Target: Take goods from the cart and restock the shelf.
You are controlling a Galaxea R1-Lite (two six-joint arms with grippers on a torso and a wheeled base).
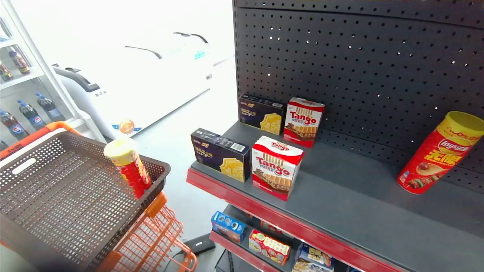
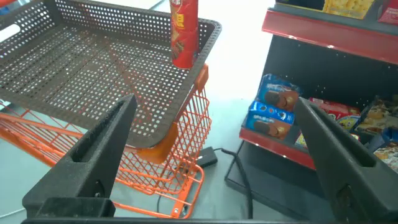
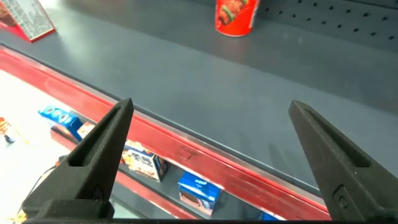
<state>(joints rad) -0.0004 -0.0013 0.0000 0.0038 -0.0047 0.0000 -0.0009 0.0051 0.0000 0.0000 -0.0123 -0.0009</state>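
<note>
A red chip can with a yellow lid (image 1: 128,166) stands in the far right corner of the brown cart basket (image 1: 56,196), also seen as the red can (image 2: 184,31). A second red and yellow chip can (image 1: 440,153) stands in front of the pegboard on the grey shelf (image 1: 359,204), and its base (image 3: 236,17) shows from the right wrist. My left gripper (image 2: 214,155) hangs open beside the cart, above the basket's rim, holding nothing. My right gripper (image 3: 211,155) is open over the shelf's red front edge, empty.
Two dark boxes (image 1: 223,154) and two red-and-white wafer boxes (image 1: 276,166) stand on the shelf's left part. Lower shelves hold cookie packs (image 2: 272,112). A white chest freezer (image 1: 143,83) and a drinks cooler (image 1: 22,94) stand behind the orange cart frame (image 2: 168,162).
</note>
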